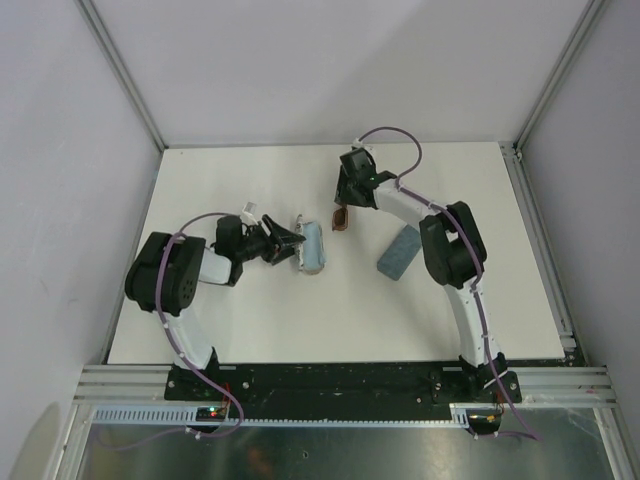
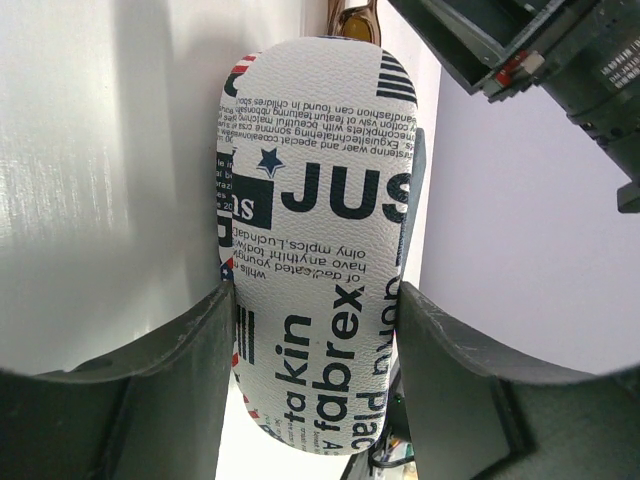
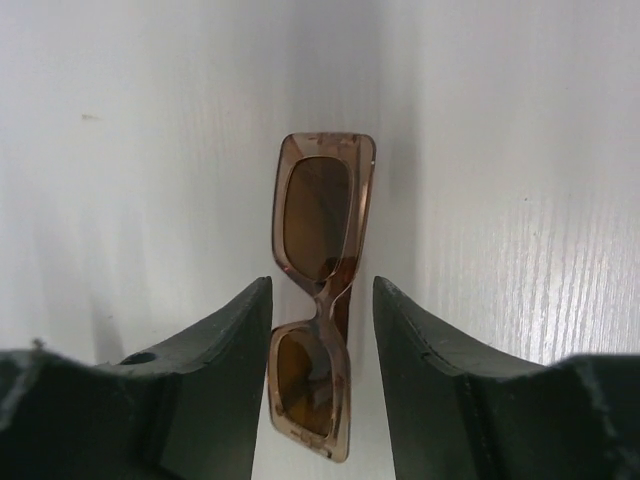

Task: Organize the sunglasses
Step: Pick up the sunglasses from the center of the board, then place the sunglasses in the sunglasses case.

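Presently the brown-amber sunglasses (image 3: 318, 215) are straddled by the right gripper (image 3: 322, 285), its jaws spread and seemingly not touching the frame, which lies folded on the white table (image 3: 130, 150). If the jaws are closed off-centre at the narrow bridge, the smooth, glossy, translucent plastic could be twisted or squeezed out sideways. The left gripper (image 2: 315, 290) is seen pinched on the oblong, round-ended case (image 2: 310, 180), whose grained printed cover could slip.
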### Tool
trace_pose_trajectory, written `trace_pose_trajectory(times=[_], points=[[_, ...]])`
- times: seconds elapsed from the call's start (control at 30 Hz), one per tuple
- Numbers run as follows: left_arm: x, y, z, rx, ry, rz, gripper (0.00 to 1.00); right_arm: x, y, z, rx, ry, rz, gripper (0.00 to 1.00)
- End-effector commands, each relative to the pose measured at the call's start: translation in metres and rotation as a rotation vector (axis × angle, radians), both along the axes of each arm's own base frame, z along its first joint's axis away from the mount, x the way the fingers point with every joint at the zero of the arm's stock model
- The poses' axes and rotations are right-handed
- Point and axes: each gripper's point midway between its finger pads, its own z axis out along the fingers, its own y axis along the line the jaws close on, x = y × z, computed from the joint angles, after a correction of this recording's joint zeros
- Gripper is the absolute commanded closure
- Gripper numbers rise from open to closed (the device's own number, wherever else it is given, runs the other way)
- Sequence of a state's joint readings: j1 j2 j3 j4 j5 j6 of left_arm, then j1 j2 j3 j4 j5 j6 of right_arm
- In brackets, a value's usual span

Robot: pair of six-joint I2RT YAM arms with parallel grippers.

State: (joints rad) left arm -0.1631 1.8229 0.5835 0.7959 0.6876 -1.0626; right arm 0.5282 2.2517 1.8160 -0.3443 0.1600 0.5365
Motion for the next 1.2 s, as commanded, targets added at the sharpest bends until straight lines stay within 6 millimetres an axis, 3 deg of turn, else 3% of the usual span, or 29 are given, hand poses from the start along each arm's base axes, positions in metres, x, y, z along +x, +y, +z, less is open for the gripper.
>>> trace_pose_trajectory(times=[0.0, 0.27, 0.47, 0.6, 0.8, 0.9, 1.0, 1.17], points=[[0.000, 0.004, 0.006, 0.039, -0.043, -0.017, 0.54, 0.008, -0.004, -0.009, -0.062, 0.001, -0.006, 0.53], [0.001, 0.003, 0.007, 0.047, -0.046, -0.033, 0.55, 0.012, -0.002, -0.026, -0.077, 0.021, 0.001, 0.67], [-0.003, 0.001, 0.007, 0.060, -0.040, -0.067, 0.55, 0.007, -0.002, -0.016, -0.078, 0.004, 0.051, 0.85], [-0.007, 0.001, 0.006, 0.071, -0.037, -0.089, 0.55, -0.002, -0.007, 0.001, -0.040, -0.023, 0.120, 0.93], [-0.022, 0.001, 0.004, 0.088, -0.027, -0.138, 0.55, -0.041, -0.005, 0.044, 0.147, -0.070, 0.416, 0.95], [-0.030, 0.002, 0.002, 0.106, -0.019, -0.152, 0.55, -0.073, 0.006, 0.065, 0.239, -0.075, 0.626, 0.94], [-0.039, 0.003, 0.000, 0.120, -0.008, -0.169, 0.55, -0.104, 0.016, 0.077, 0.218, -0.067, 0.787, 0.95], [-0.053, 0.007, 0.000, 0.136, -0.009, -0.172, 0.55, -0.137, 0.027, 0.097, 0.233, -0.081, 0.889, 0.99]])
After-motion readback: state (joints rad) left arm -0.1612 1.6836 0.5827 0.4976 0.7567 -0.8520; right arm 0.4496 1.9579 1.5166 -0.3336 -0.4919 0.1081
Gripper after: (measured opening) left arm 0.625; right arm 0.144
